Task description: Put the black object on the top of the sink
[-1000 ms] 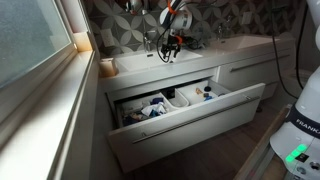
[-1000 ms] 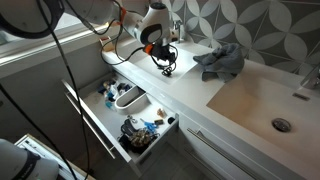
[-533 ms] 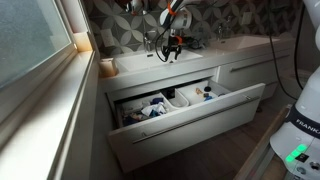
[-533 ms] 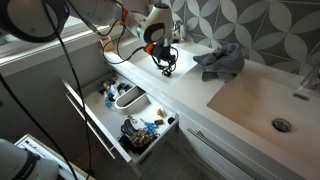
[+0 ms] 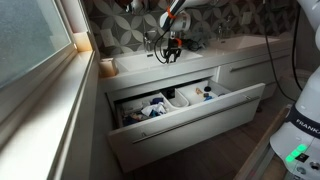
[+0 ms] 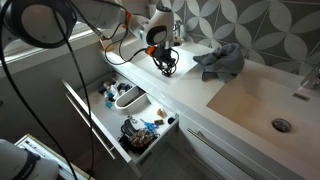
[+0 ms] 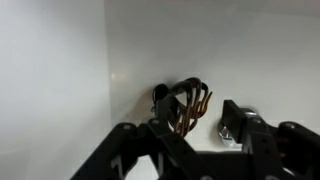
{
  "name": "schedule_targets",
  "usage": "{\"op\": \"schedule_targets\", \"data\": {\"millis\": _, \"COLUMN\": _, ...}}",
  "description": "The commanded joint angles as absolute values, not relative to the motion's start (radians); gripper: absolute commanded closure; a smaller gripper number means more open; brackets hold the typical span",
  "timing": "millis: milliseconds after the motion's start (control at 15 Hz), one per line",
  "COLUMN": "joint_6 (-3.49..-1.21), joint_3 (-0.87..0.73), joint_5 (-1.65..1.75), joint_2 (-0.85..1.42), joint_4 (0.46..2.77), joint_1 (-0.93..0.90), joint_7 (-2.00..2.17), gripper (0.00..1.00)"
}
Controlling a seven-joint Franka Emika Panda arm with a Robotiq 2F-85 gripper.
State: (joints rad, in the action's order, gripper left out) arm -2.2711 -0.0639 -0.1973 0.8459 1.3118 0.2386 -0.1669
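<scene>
Evidently the gripper is closing to grasp. In the wrist view the gripper has its jaws partly closed and holds nothing. The black object, a small dark lump with brownish wire-like loops, lies on the white surface just beyond the fingertips and apart from them.

In both exterior views the black object rests in the left basin of the sink. It is near the basin's front edge and well clear of the grey cloth.

Change noted: against the views of a second ago, the gripper stands slightly lower above the object, while the object has kept its place in the basin. This reads as an approach to grasp, not a retreat.

Assessment: the object is out of the open drawer below and sits in the sink basin unsupported, so the grasp is still to be made. What is left is, first, a clean grip on it. The loose loops lie close under the fingers and could snag if the arm moved sideways while low.
</scene>
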Motion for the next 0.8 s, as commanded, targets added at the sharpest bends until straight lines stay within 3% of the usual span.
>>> {"op": "schedule_targets", "data": {"millis": 0, "joint_6": -2.251, "joint_3": -0.055, "joint_5": -0.180, "joint_2": 0.887, "joint_4": 1.240, "joint_1": 0.250, "joint_7": -0.133, "gripper": 0.43}}
{"op": "schedule_targets", "data": {"millis": 267, "joint_6": -2.256, "joint_3": -0.051, "joint_5": -0.183, "joint_2": 0.893, "joint_4": 1.222, "joint_1": 0.254, "joint_7": -0.131, "gripper": 0.52}}
{"op": "schedule_targets", "data": {"millis": 467, "joint_6": -2.258, "joint_3": -0.051, "joint_5": -0.181, "joint_2": 0.897, "joint_4": 1.213, "joint_1": 0.253, "joint_7": -0.130, "gripper": 0.65}}
{"op": "schedule_targets", "data": {"millis": 733, "joint_6": -2.259, "joint_3": -0.052, "joint_5": -0.179, "joint_2": 0.910, "joint_4": 1.196, "joint_1": 0.252, "joint_7": -0.128, "gripper": 0.64}}
